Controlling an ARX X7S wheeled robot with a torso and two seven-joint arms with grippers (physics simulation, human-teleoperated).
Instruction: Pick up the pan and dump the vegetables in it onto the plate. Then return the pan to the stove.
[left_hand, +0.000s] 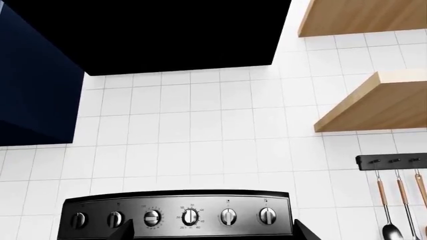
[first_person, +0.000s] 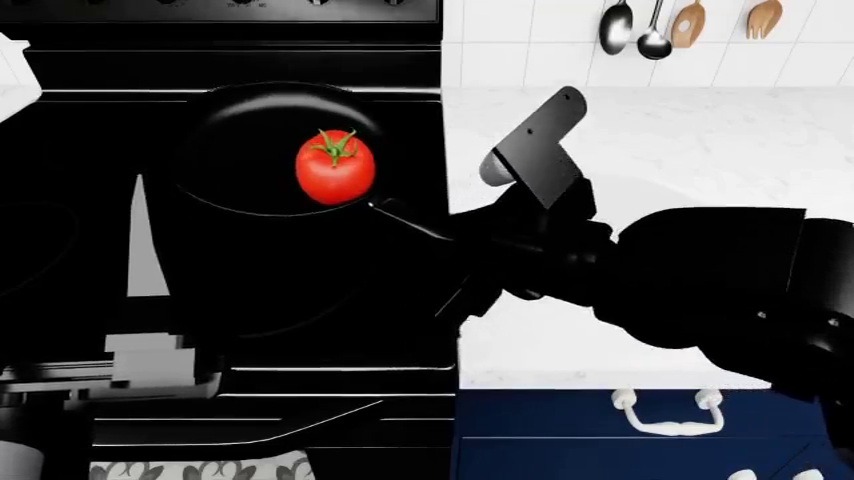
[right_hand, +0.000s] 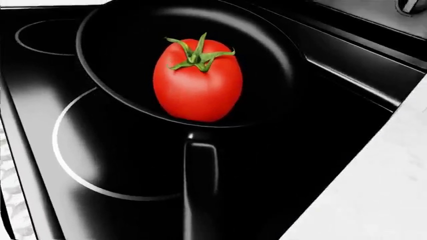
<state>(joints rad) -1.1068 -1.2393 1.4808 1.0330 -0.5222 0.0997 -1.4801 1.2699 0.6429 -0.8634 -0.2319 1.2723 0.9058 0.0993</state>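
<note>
Left gripper: fingertips just in view at the bottom edge of its wrist view; its wrist camera shows mainly the stove's control panel (left_hand: 177, 216) and tiled wall.

Pan (first_person: 240, 150) sits on stove (first_person: 80, 250), upper left of head view. Tomato (first_person: 334, 167) lies in it toward the handle side. Judged rigid, fairly heavy; the round tomato will roll at any tilt.

Handle (right_hand: 200, 185) runs right to right gripper (first_person: 461, 250), centre frame. Black on black: cannot tell if the jaws are closed. Best hold: mid-handle.

Right: white counter (first_person: 667, 130), hanging utensils (first_person: 654, 30). Plate partly visible behind the right gripper. Nothing blocks.
</note>
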